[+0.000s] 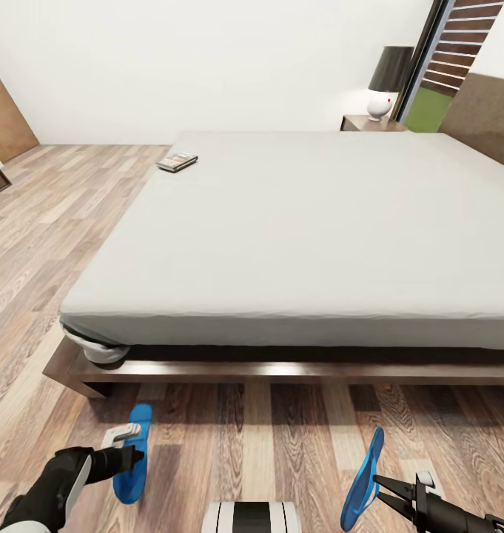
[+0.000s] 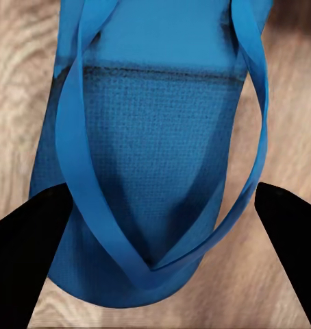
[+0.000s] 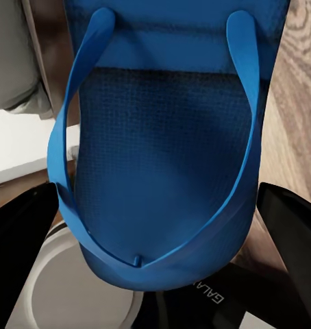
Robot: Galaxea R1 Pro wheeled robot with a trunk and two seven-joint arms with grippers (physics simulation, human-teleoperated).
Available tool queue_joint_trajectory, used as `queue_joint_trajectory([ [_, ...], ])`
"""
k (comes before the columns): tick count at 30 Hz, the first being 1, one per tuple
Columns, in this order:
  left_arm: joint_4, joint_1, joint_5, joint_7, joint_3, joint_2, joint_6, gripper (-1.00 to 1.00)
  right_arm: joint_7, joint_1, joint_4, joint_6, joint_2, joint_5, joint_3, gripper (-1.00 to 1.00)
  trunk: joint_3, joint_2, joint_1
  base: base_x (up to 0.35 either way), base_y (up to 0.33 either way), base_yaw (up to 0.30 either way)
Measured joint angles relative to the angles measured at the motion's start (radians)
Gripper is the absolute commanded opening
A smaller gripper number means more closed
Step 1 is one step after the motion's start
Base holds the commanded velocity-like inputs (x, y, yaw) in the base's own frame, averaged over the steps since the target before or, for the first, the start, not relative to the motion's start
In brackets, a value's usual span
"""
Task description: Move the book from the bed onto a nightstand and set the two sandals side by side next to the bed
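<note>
Your right gripper (image 1: 376, 488) pinches one sandal (image 1: 363, 481), tilted on edge above the floor (image 1: 266, 437); your left gripper (image 1: 137, 455) straddles the other sandal (image 1: 133, 463), jaws wide. Next, I'd judge, lay them side by side. Book (image 1: 177, 161) waits on the bed (image 1: 303, 229).

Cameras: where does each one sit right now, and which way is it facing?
Head view: up on the head, facing forward and down over the bed; both arms show, left end effector, right end effector.
Left wrist view: on the left arm, facing along its fingers at the left sandal.
Right wrist view: on the right arm, facing the right sandal.
Shared: both sandals appear in the head view too.
</note>
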Motion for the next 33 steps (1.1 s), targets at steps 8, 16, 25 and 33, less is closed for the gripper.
queue_joint_trajectory([
  [8,-0.013,-0.030,-0.039,0.007,-0.003,0.022,0.022,-1.00,-0.002,0.000,0.000,-0.001,0.001,0.002,0.000,-1.00,0.000,0.000,0.000,0.000,0.000,0.000],
  [16,-0.009,-0.032,-0.134,0.006,-0.003,0.022,0.023,-1.00,0.000,0.000,0.000,-0.001,0.001,0.001,0.000,-1.00,0.000,0.000,0.000,0.000,0.000,0.000],
  [25,-0.006,-0.032,-0.240,0.002,-0.006,0.019,0.021,-1.00,0.000,0.000,-0.001,-0.001,0.001,0.001,0.000,-1.00,0.000,0.000,0.000,0.000,0.000,0.000],
  [33,-0.008,-0.032,-0.246,0.001,-0.006,0.016,0.025,-1.00,0.001,0.000,-0.001,-0.002,0.001,0.000,0.000,-1.00,-0.019,-0.001,0.002,0.000,0.000,0.000],
])
